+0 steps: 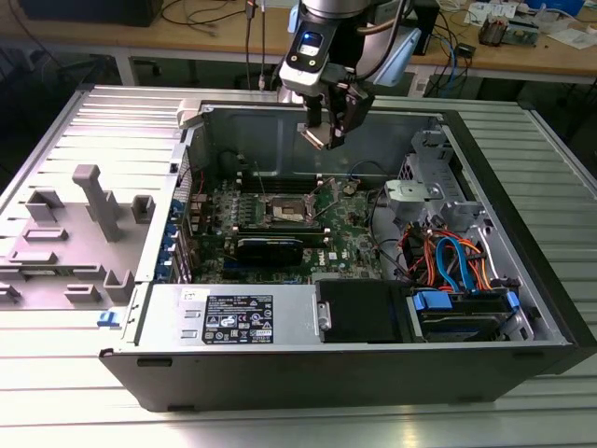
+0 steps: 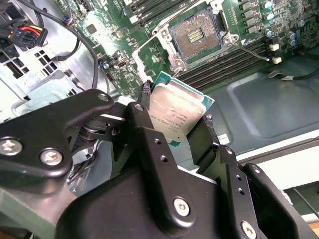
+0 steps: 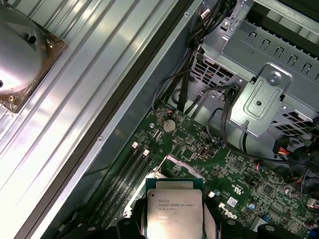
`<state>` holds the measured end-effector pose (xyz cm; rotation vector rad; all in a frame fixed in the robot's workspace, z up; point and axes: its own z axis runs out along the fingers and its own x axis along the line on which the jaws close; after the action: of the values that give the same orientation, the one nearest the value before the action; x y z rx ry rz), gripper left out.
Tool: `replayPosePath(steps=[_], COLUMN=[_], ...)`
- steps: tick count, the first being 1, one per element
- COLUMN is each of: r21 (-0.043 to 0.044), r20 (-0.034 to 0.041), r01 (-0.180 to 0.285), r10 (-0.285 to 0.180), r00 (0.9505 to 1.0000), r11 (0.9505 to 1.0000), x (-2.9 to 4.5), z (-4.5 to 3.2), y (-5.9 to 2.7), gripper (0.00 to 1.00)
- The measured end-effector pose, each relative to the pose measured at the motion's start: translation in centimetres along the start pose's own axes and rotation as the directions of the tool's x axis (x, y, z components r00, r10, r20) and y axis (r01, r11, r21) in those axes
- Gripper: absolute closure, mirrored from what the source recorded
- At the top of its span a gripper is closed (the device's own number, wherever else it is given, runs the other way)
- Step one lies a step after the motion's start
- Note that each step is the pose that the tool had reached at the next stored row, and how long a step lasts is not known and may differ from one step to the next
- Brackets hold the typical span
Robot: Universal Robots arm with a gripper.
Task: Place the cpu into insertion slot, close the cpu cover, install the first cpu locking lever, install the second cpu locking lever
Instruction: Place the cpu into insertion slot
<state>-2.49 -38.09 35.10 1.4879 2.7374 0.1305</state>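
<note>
Exterior view: the gripper (image 1: 324, 133) hangs above the open computer case (image 1: 373, 373), over the motherboard (image 1: 345, 238). Second wrist view: its fingers (image 2: 207, 137) clamp the cpu (image 2: 177, 112), held clear of the uncovered insertion slot (image 2: 194, 36). First wrist view: the cpu (image 3: 174, 209) sits gripped above the board.

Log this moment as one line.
gripper: shut on cpu | cpu: aloft above motherboard, not seated | socket: empty, contacts exposed

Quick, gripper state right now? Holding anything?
Gripper: closed on the cpu, held up off the motherboard; the socket is empty.
</note>
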Motion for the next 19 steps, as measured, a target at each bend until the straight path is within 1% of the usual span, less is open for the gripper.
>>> replayPosePath(steps=[7,19], r21=[-0.0009,-0.0011], r20=[0.0037,0.0038], r01=[-0.044,-0.046], r10=[0.044,0.046], r00=[0.999,0.9989], r11=[0.999,0.9989], x=[-0.01,-0.01], z=[0.05,0.05], y=[-0.01,-0.02], gripper=[0.45,0.45])
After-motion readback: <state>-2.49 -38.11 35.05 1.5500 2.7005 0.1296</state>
